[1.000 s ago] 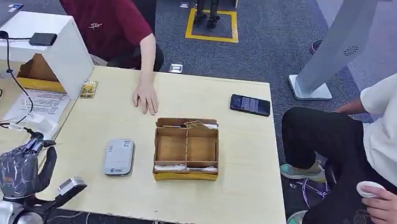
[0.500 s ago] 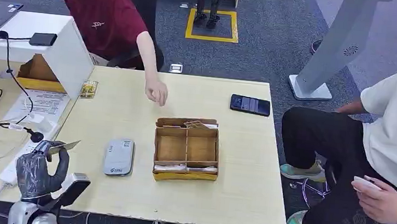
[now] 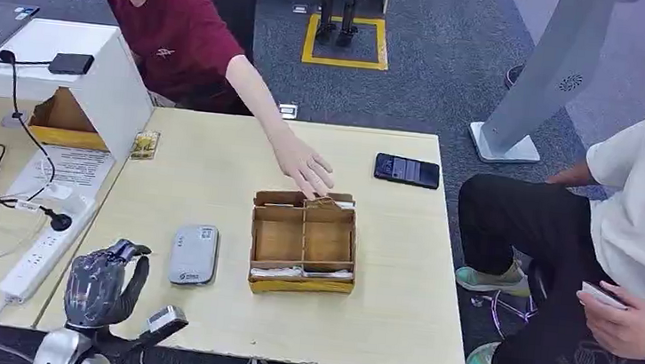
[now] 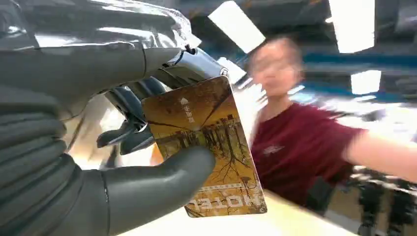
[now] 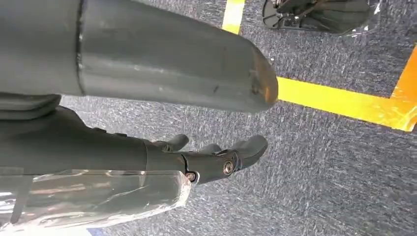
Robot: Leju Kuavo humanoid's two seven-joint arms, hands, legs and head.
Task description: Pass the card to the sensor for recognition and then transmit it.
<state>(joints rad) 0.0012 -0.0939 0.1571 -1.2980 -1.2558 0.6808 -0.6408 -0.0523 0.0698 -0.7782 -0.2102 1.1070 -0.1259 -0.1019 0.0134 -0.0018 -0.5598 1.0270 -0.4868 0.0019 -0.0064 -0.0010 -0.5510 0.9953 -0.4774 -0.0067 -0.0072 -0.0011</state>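
Head view evenly bright, overhead light, soft faint shadows, sharp. Left wrist view: ceiling light panels (image 4: 361,22) blown out, person (image 4: 300,132) motion-blurred, card (image 4: 209,147) fairly sharp, glare on the plastic wrap. Right wrist view dimmer, carpet (image 5: 334,167) sharp, yellow floor tape (image 5: 339,101) bright.

Pale table (image 3: 215,149), grey sensor (image 3: 193,255), wooden tray (image 3: 302,242), possibly phone (image 3: 407,170)

We are seeing bare table (image 3: 212,180) lying between the near-edge left hand (image 3: 104,281) and the grey sensor (image 3: 193,255); the wooden box (image 3: 302,242) is standing mid-table, with a person's arm (image 3: 291,148) reaching over its far side.
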